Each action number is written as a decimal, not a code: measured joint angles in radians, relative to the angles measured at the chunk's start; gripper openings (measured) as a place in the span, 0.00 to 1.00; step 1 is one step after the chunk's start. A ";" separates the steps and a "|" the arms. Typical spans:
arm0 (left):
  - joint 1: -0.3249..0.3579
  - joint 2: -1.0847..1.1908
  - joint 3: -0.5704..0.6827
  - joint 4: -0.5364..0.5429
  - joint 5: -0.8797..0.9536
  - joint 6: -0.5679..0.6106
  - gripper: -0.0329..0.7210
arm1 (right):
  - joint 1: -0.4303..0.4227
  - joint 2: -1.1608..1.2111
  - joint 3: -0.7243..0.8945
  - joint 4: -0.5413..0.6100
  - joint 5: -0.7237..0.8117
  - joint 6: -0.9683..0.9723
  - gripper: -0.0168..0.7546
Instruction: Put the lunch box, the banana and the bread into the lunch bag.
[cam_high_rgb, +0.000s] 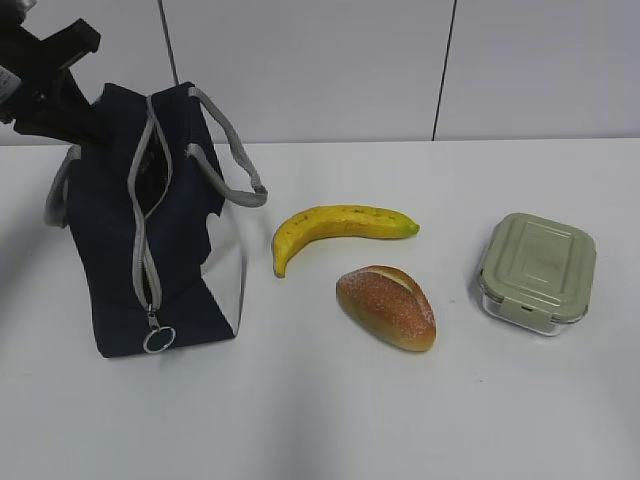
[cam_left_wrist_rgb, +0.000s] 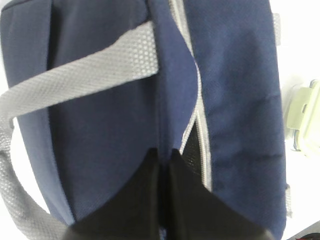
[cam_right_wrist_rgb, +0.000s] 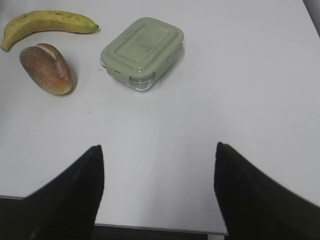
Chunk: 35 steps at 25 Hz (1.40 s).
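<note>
**Bag gripped at its top, three items laid out on open bench**

Black fingers (cam_left_wrist_rgb: 150, 190) of the left tool (cam_left_wrist_rgb: 164, 165) are seen closest in the left wrist view, pressed together on a fold of navy fabric at the top of the lunch bag (cam_high_rgb: 150, 230), just beside the grey zipper (cam_high_rgb: 147, 215). The bag is stood upright at the left of the white bench (cam_high_rgb: 330, 410), with its zipper parted along the upper stretch and closed lower down, where the ring pull (cam_high_rgb: 159, 339) hangs near the base. One grey strap handle (cam_high_rgb: 235, 160) is arched out over the bench to the bag's right; a white side panel is turned toward the banana.

The banana (cam_high_rgb: 335, 227) is laid just right of the bag, clear of the strap, its greenish tip pointed away from the bag. The bread (cam_high_rgb: 387, 307) is set near the banana and in front of it, not touching it. The lunch box (cam_high_rgb: 537, 271) is placed well apart to the right, lid on, with bare bench on every side of it.

The right tool (cam_right_wrist_rgb: 159, 192) is held spread wide above the bench's front edge, gripping nothing, with open bench between it and the lunch box. A broad bare strip is left along the front of the bench, and bare room is also left behind the three items up to the wall.
</note>
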<state>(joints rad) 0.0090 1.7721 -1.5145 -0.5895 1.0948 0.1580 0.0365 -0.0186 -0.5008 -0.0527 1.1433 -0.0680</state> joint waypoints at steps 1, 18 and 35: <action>0.000 0.000 0.000 -0.003 0.004 0.007 0.04 | 0.000 0.000 0.000 0.000 0.000 0.000 0.68; 0.000 0.000 0.000 -0.051 0.056 0.063 0.04 | 0.000 0.000 0.000 0.000 0.000 0.000 0.68; 0.000 0.000 0.000 -0.052 0.057 0.068 0.04 | 0.000 0.288 -0.088 0.039 -0.151 0.000 0.68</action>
<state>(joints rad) 0.0090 1.7721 -1.5145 -0.6419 1.1514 0.2263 0.0365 0.2695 -0.5885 -0.0136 0.9919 -0.0680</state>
